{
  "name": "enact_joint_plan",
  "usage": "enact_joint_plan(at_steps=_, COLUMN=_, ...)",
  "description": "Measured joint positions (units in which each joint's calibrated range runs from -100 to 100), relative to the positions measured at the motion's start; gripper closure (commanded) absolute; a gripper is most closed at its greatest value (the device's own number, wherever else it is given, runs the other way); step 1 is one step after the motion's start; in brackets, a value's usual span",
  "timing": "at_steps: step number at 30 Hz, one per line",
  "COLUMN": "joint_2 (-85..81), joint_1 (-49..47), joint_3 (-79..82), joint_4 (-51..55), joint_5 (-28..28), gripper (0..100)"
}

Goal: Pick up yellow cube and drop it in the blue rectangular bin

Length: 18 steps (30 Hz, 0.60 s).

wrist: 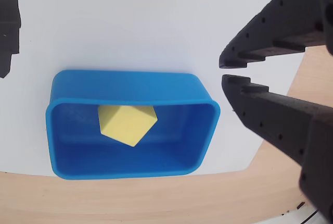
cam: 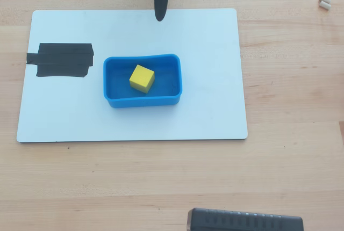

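The yellow cube (cam: 142,78) lies inside the blue rectangular bin (cam: 142,102), near the bin's middle, tilted on the floor of the bin. The bin stands on a white board (cam: 215,80). In the wrist view the cube (wrist: 126,124) is partly hidden by the bin's upper rim and the bin's rim (wrist: 125,78) shows whole. My gripper (cam: 159,17) hangs at the board's far edge, apart from the bin. In the wrist view my gripper (wrist: 225,72) is to the right of the bin, its jaws almost touching with nothing between them.
A flat black tape patch (cam: 62,60) sits on the board's left part and shows in the wrist view (wrist: 8,31). A black ribbed object (cam: 244,221) lies at the table's near edge. Small white bits (cam: 324,2) lie at the top right on the wooden table.
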Motion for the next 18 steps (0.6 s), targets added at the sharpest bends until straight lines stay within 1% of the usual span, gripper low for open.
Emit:
enact_joint_plan(at_steps=4, joint_2=-8.9, joint_1=1.1, joint_3=11.0, joint_4=-2.2, joint_5=0.9, gripper=100)
enact_joint_plan(at_steps=8, joint_2=-19.6, joint_1=1.4, joint_3=21.0, joint_4=-2.1, joint_5=1.0, gripper=100)
enact_joint_plan(at_steps=10, joint_2=-22.2, joint_1=1.4, joint_3=24.3, joint_4=-2.1, joint_5=1.0, gripper=100)
enact_joint_plan(at_steps=18, joint_2=-23.7, joint_1=2.5, joint_3=25.7, joint_4=-2.2, joint_5=1.0, gripper=100)
